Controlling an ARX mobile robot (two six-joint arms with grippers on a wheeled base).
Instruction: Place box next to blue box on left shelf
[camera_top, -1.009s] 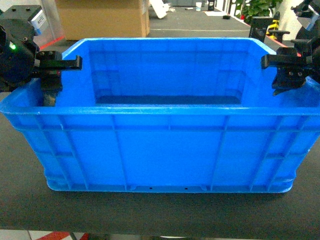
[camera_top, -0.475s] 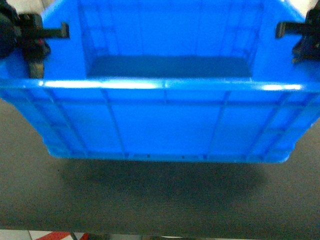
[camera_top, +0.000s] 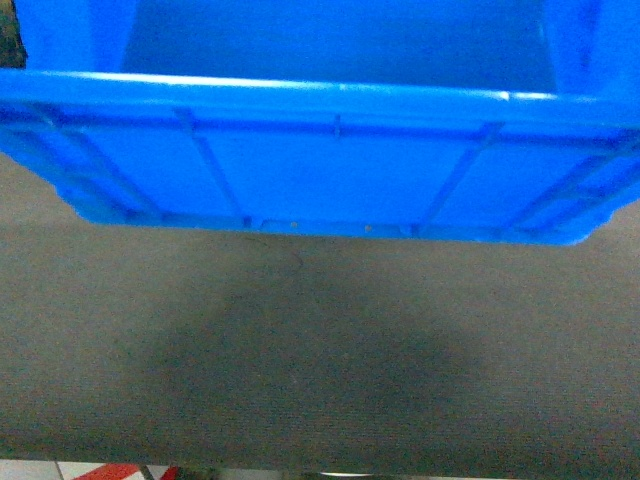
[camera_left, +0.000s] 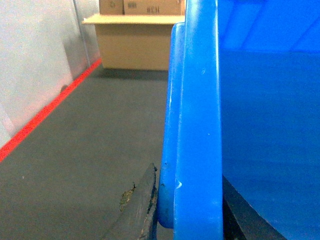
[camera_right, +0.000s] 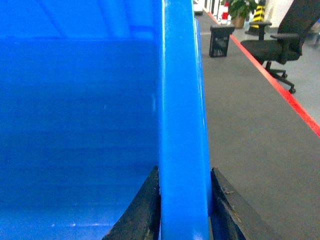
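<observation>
The box (camera_top: 320, 170), a large bright-blue ribbed crate, hangs above the dark mat and fills the top of the head view, its shadow on the mat below. In the left wrist view my left gripper (camera_left: 190, 185) is shut on the box's left rim (camera_left: 200, 125), one finger (camera_left: 142, 200) outside the wall and the other inside. My right gripper (camera_right: 184, 172) is shut on the right rim (camera_right: 182, 100) in the same way, its fingers (camera_right: 227, 205) pressed to both sides. The left shelf and the blue box are out of view.
A dark grey mat (camera_top: 320, 350) covers the floor under the crate. In the left wrist view, a wooden bench with cardboard boxes (camera_left: 135, 40) stands beyond a red floor line (camera_left: 45, 117). An office chair (camera_right: 285, 45) and a potted plant (camera_right: 242, 10) show on the right.
The crate has risen off the mat and climbed toward the top of the head view. Both grippers, seen on its side rims earlier, have passed out of the head view, but for a fingertip of the left one.
</observation>
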